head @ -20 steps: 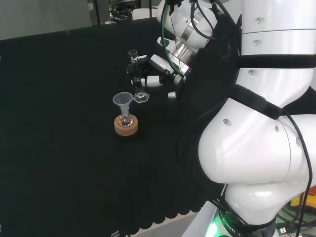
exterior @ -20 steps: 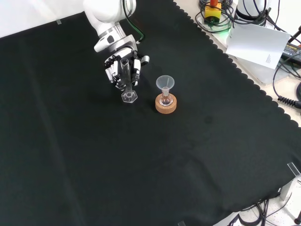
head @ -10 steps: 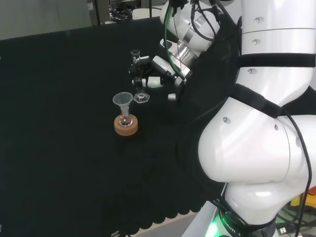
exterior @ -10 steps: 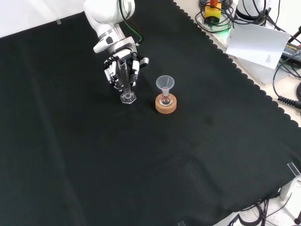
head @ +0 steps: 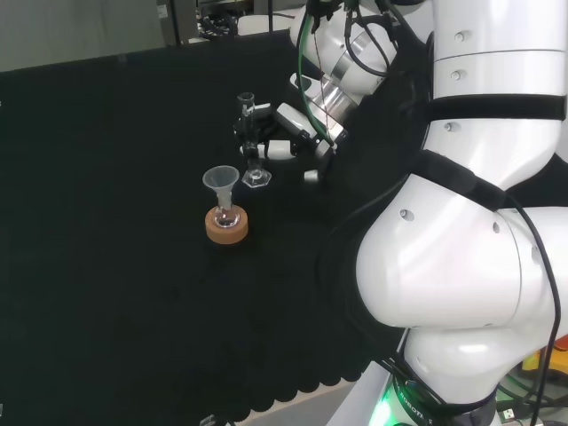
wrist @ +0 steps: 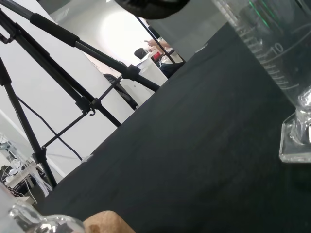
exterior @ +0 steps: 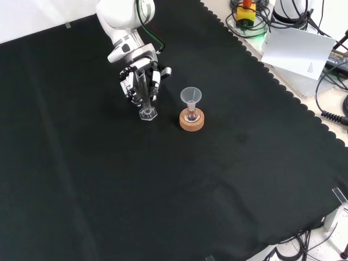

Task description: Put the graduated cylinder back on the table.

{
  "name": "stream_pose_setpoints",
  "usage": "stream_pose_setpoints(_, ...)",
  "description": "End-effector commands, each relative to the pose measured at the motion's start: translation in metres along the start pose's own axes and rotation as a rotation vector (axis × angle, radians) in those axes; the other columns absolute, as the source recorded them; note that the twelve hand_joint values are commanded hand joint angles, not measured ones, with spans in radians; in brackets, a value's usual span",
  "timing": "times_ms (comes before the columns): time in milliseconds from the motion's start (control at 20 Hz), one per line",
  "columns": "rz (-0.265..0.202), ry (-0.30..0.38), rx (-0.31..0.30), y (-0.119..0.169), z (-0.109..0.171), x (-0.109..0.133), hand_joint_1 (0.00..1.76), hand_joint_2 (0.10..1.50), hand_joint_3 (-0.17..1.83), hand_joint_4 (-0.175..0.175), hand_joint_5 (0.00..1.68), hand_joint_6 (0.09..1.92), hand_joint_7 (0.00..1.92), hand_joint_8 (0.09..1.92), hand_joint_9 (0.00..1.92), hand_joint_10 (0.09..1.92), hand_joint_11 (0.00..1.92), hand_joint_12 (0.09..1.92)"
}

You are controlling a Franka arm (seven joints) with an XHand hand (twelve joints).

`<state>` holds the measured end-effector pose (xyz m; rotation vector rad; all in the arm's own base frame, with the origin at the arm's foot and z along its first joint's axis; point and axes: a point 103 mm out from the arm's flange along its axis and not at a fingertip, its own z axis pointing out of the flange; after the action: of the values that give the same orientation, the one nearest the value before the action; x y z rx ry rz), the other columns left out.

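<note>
While the graduated cylinder (exterior: 143,92) is being kept upright with its hexagonal base on the black-clothed worktop (exterior: 217,179), its tube is being gripped by the curled fingers of the hand (exterior: 136,81). Just beside it, away from every worktop edge, a funnel-topped flask (exterior: 191,106) is being carried by a cork ring (exterior: 192,121).

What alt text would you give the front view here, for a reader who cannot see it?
The robot's hand reaches in from the top, its fingers curled round a clear graduated cylinder whose hexagonal base sits at the black cloth. Just to its right, a small flask with a clear funnel in it stands on a cork ring.
</note>
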<state>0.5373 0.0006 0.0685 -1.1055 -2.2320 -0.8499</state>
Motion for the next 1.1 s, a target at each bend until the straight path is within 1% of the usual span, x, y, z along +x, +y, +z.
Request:
stream_pose_setpoints(50,0.002,-0.006,0.003,-0.0003,0.0015,-0.001,1.11,1.08,0.0,-0.001,1.07,0.88,1.2,0.37,1.47,0.09,1.31,0.7)
stream_pose_setpoints(300,0.016,-0.004,-0.002,-0.0026,-0.001,-0.0038,1.11,1.08,0.0,-0.008,1.06,0.89,1.19,0.37,1.47,0.09,1.31,0.71)
stream_pose_setpoints(450,0.021,-0.005,0.001,-0.0017,0.0019,-0.004,1.11,1.09,0.01,-0.022,1.05,0.92,1.18,0.36,1.46,0.09,1.31,0.71)
stream_pose_setpoints(600,0.02,-0.016,-0.001,-0.0024,-0.0007,-0.0033,1.12,1.09,0.01,-0.043,1.03,0.94,1.15,0.36,1.45,0.09,1.29,0.72)
stream_pose_setpoints(700,0.015,-0.023,0.003,-0.0041,-0.0022,-0.0037,1.12,1.1,0.01,-0.048,1.02,0.95,1.14,0.36,1.44,0.09,1.27,0.72)
stream_pose_setpoints(800,0.01,-0.023,0.011,-0.0056,-0.0032,-0.0037,1.11,1.1,0.01,-0.048,1.01,0.97,1.09,0.38,1.41,0.09,1.22,0.77)
stream_pose_setpoints(900,0.012,-0.021,0.017,-0.0063,-0.0036,-0.0037,1.1,1.1,0.0,-0.018,1.0,0.97,1.02,0.44,1.38,0.09,1.13,0.86)
stream_pose_setpoints(1100,0.019,-0.018,0.029,-0.006,-0.0051,-0.0034,1.07,1.11,0.0,0.063,0.99,0.99,0.88,0.56,1.3,0.09,0.96,1.01)
